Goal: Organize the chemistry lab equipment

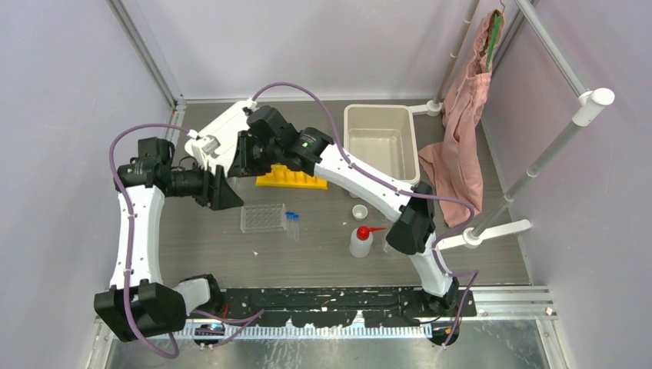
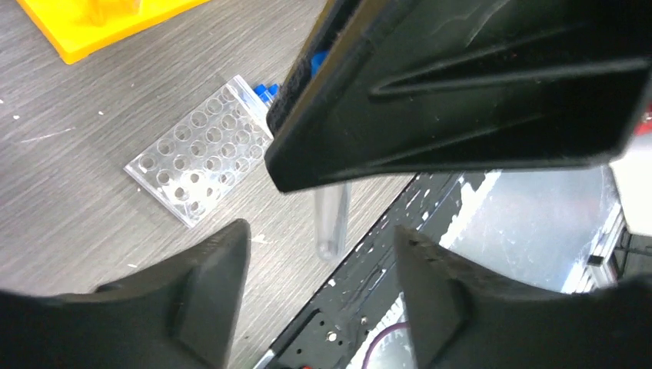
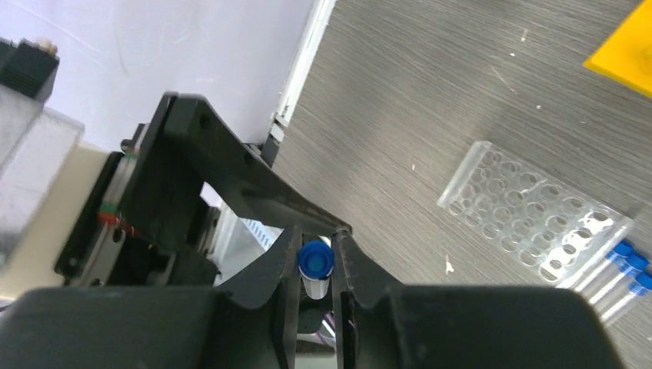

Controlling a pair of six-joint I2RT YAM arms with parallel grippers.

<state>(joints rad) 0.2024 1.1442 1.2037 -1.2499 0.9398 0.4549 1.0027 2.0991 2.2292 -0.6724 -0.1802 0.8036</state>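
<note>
R pincer [image 3: 317,244] grips 1 vial [image 3: 315,261]; 3 vials [image 3: 630,263] loose.

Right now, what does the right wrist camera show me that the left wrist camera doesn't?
Right wrist only: the right gripper shut on the blue-capped vial at its cap end. Left wrist only: that vial's clear body hanging below the right gripper, with the left gripper open and its fingers clear of it. Both: the clear tray, the yellow rack corner, and spare vials beside the tray.
</note>
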